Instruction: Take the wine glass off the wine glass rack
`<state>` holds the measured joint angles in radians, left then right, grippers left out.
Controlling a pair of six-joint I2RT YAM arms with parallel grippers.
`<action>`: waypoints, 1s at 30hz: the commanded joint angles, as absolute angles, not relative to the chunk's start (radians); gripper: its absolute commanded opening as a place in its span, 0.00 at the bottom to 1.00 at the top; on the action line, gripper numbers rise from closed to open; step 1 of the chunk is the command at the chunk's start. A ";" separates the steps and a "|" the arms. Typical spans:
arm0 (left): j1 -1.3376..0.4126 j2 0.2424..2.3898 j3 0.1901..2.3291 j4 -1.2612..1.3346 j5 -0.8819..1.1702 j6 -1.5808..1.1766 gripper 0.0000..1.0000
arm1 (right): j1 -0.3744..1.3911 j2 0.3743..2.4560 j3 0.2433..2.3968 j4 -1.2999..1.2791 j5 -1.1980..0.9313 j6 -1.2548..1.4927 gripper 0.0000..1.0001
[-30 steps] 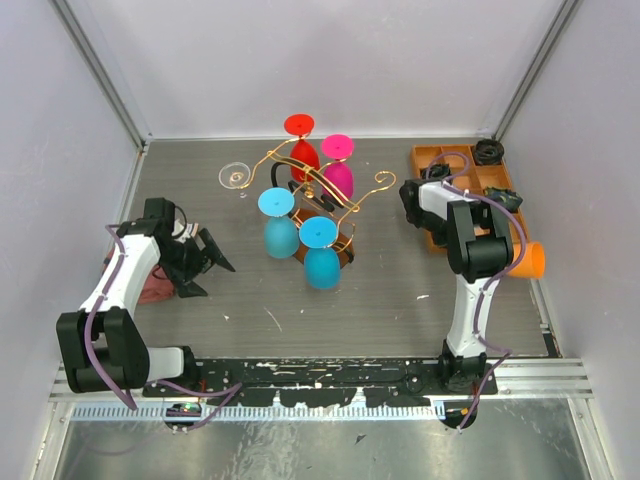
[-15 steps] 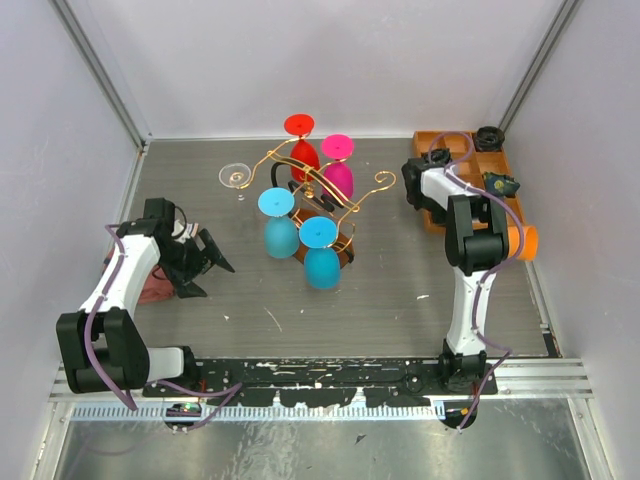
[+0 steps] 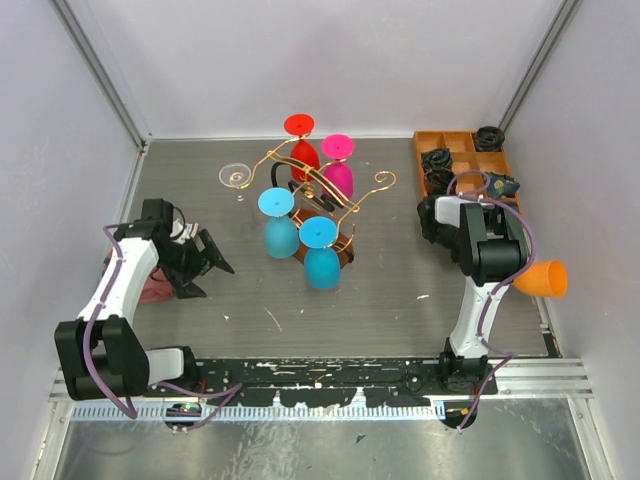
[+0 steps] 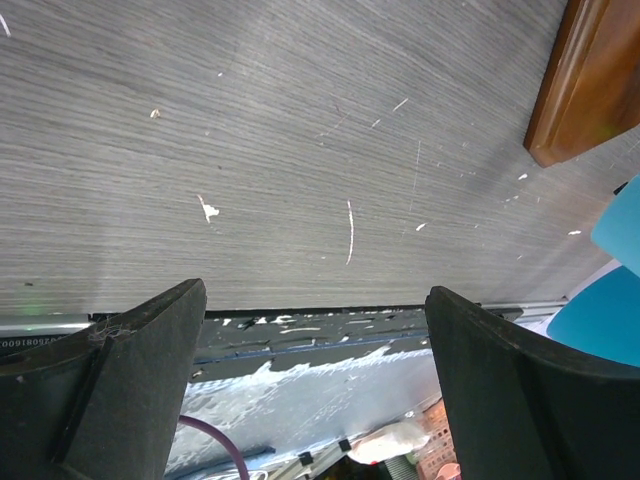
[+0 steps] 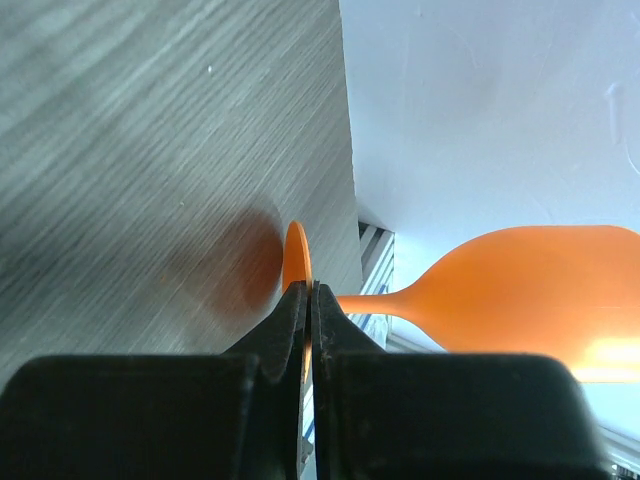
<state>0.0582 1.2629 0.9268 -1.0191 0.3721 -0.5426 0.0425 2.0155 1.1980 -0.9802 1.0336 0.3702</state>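
Orange wine glass is off the rack; it lies horizontal at the right edge of the tabletop, bowl pointing at the side wall and close to it. Right gripper is pinching only the thin foot disc, fingers almost pressed together; left gripper is spread wide with nothing in it, low near the left edge.

Risks as I see them:
- grip sits on the rim of the foot and the bowl hangs out as a lever; the glass could pivot or slide out of the pinch
- any outward wrist swing may knock the bowl on the wall
- if dropped here it likely lands on the tabletop
- if released on its side, it rolls; it needs turning upright first
- the orange tray in the back right corner limits set-down room
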 commanded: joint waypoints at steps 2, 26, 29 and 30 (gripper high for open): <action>0.060 1.226 0.946 -1.063 0.385 -0.506 0.98 | 0.046 2.008 1.154 -0.972 1.060 0.453 0.06; 0.061 1.248 0.954 -1.072 0.382 -0.509 0.98 | 0.082 2.017 1.178 -0.905 0.932 0.464 0.17; 0.060 1.250 0.953 -1.072 0.384 -0.509 0.98 | 0.098 2.035 1.189 -0.920 0.933 0.493 0.19; 0.060 1.250 0.953 -1.072 0.384 -0.509 0.98 | 0.103 2.040 1.190 -0.923 0.932 0.501 0.23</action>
<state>0.0582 1.2484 0.9279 -1.0607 0.3710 -0.5240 0.0818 2.0186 1.1553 -0.9211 0.9546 0.4248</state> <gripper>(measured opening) 0.980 0.190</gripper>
